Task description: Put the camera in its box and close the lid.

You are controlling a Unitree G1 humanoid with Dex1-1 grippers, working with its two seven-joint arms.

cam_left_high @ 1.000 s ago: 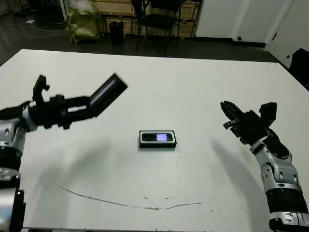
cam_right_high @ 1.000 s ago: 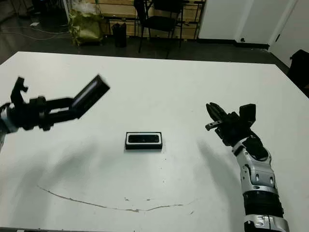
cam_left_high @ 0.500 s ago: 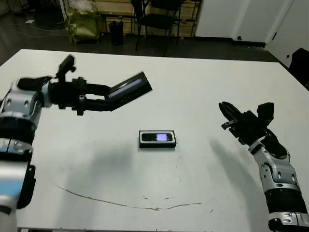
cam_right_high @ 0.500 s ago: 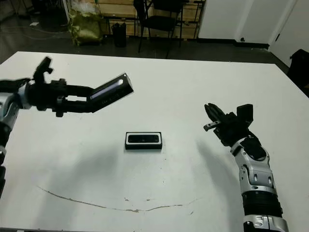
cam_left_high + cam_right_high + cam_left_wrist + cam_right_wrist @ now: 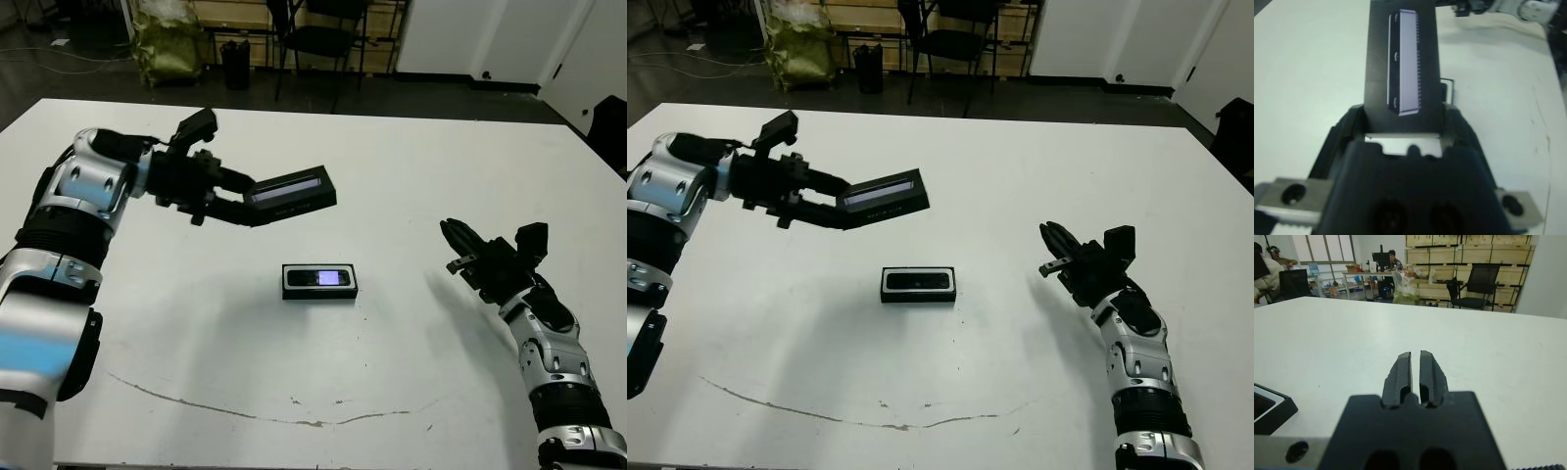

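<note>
The lid (image 5: pixel 291 189), flat and black with a long pale panel, hangs nearly level in the air, up and to the left of the box. My left gripper (image 5: pixel 243 203) is shut on its near end; the left wrist view shows the lid (image 5: pixel 1403 63) clamped between the fingers. The box (image 5: pixel 288 282) rests mid-table with the camera (image 5: pixel 323 278) lying inside, its glossy black face up. My right gripper (image 5: pixel 451 233) hovers over the table's right side, shut and empty, its fingers (image 5: pixel 1403 369) pressed together. A corner of the box (image 5: pixel 1268 409) shows in the right wrist view.
A thin dark scratch line (image 5: pixel 245 411) runs along the table near its front edge. Beyond the far edge stand a black chair (image 5: pixel 323 39), a green bag (image 5: pixel 168 39) and a small bin (image 5: pixel 235 67). People sit at desks (image 5: pixel 1283 269) in the background.
My left arm has carried the lid rightward toward the box and tilted it from steeply raised to nearly level. My right gripper has sunk a little lower.
</note>
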